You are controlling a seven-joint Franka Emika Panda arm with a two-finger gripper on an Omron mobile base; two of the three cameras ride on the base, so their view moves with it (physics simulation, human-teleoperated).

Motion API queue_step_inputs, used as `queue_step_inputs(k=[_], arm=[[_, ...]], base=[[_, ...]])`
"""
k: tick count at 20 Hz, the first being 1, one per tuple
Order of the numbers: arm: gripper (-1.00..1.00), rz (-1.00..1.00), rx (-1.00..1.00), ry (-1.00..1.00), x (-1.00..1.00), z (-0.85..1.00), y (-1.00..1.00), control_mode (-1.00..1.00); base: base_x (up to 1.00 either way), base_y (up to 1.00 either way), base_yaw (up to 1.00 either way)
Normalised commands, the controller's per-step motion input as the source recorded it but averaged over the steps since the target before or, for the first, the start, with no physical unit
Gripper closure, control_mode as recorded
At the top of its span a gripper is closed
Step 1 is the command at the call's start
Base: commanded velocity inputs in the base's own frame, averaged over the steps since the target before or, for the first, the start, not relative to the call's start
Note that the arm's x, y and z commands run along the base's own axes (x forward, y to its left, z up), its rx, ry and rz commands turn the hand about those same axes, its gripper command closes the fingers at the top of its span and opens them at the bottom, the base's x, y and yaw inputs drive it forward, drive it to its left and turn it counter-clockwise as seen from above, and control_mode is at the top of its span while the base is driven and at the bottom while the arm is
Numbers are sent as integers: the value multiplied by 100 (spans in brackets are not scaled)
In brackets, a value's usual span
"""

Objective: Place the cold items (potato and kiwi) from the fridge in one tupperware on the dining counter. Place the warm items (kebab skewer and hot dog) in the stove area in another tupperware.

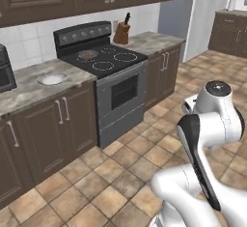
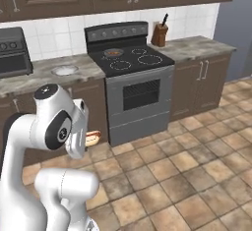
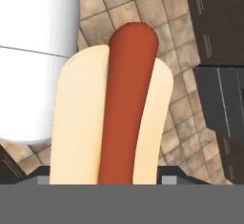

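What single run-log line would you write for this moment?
claw: shut on hot dog | carried above tiled floor | stove ahead | plate on counter left of stove

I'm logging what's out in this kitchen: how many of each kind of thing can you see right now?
Hot dog, held in the gripper: 1
Stove: 1
Knife block: 1
Plate or bowl on the counter: 1
Item on a stove burner, too small to identify: 1
Total: 5
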Motion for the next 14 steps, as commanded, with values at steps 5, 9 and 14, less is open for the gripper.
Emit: queue_step_inputs(k=[5, 9, 14], arm=[[100, 0, 0, 0, 0, 0, 0, 100], [100, 0, 0, 0, 0, 0, 0, 100], [100, 0, 0, 0, 0, 0, 0, 100]], base=[[-53, 65, -55], [-16, 26, -61], [-50, 0, -54]])
